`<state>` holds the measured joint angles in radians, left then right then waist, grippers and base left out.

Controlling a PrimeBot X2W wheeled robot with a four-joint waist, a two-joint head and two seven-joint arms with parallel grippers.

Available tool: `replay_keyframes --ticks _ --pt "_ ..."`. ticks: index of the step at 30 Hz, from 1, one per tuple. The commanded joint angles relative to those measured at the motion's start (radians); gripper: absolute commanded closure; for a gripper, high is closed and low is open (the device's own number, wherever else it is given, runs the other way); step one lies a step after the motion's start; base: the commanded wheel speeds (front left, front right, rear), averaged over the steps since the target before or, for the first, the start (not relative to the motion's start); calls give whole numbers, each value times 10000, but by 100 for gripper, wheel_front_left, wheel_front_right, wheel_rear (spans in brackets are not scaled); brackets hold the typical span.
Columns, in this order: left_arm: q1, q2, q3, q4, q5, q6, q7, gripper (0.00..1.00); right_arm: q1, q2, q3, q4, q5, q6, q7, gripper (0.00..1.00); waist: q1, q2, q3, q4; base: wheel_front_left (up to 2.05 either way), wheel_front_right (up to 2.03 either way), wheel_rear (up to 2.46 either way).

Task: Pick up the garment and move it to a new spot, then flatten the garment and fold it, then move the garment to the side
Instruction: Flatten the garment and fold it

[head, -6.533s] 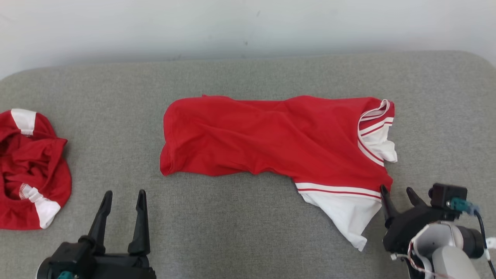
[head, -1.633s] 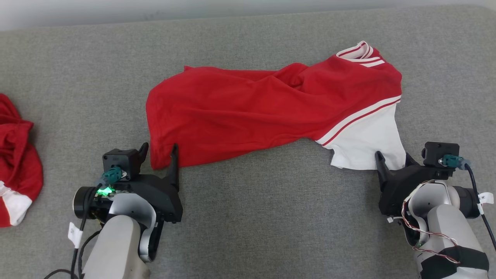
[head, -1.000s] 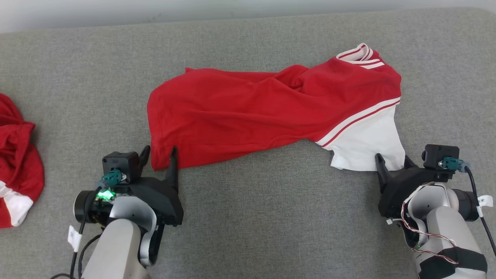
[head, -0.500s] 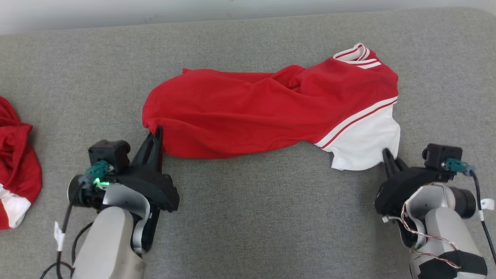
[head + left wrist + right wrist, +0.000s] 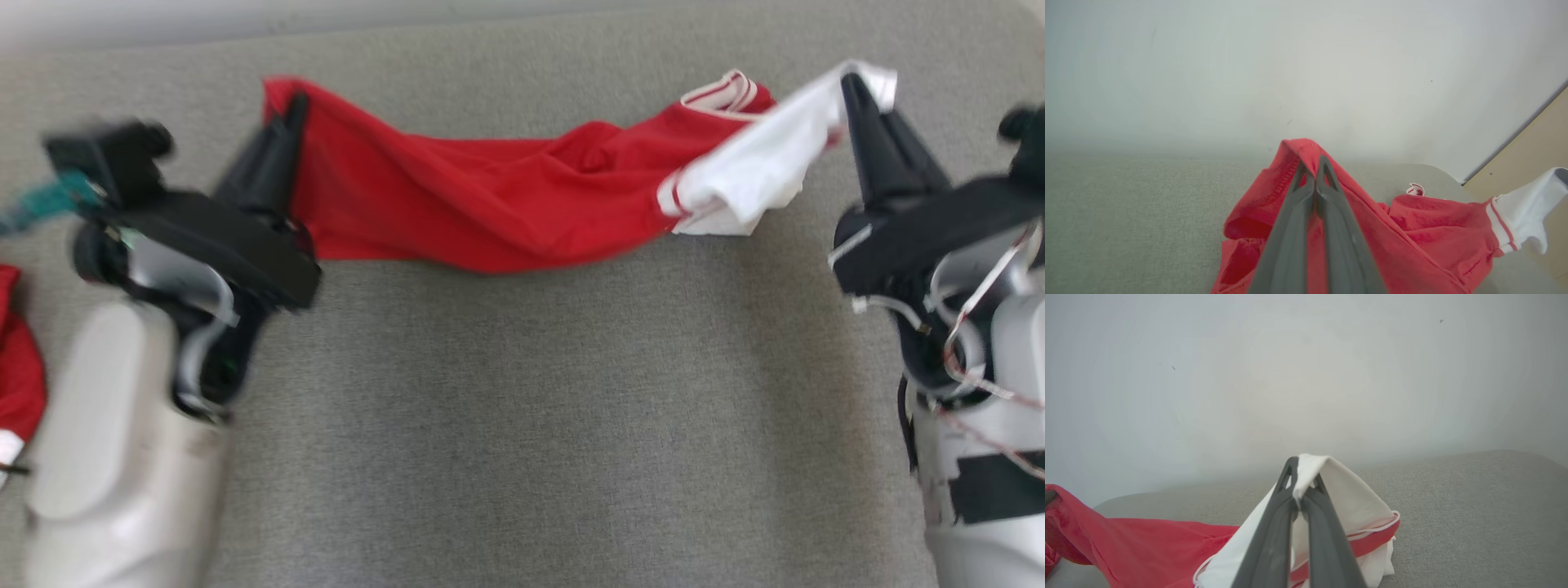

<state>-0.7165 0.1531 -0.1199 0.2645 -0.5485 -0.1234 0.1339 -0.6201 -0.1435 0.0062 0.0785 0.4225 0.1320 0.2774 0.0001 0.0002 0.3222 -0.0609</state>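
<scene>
Garment (image 5: 490, 204), limp red cloth, sags creased over coarse grey upholstery (image 5: 531, 408).

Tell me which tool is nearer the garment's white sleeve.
Right. The right tool is shut on the white sleeve itself; the left tool pinches the red hem at the other end of the garment.

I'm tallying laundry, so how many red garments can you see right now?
2. One red-and-white garment hangs stretched between the left claw and right claw; the second garment lies at the head view's left edge, partly cut off.
</scene>
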Motion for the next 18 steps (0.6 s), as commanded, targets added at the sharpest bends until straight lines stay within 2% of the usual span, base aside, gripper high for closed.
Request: replay_keyframes --ticks 1,7,12,16,18 --pt "-382 301 -24 -300 -185 -45 249 100 -380 -65 89 -274 197 -26 274 100 -1 -2 499 -330 0 0 0" --pt "-1369 933 -27 -1073 -721 -59 723 100 -1473 -191 180 -673 602 -26 1208 100 -1 -2 1310 -424 0 0 0" --pt "-2986 1261 55 -1150 -771 -61 599 100 -3133 28 134 85 843 -27 1908 100 -1 -2 2571 -489 0 0 0" --pt "-4649 1440 86 -785 -340 -45 93 100 -5069 233 215 924 416 -26 1713 100 -1 -2 3722 -557 0 0 0" --pt "-5923 1549 -54 -493 50 -49 -428 100 -6687 409 162 1576 208 -26 912 100 -1 -2 4427 -612 0 0 0"
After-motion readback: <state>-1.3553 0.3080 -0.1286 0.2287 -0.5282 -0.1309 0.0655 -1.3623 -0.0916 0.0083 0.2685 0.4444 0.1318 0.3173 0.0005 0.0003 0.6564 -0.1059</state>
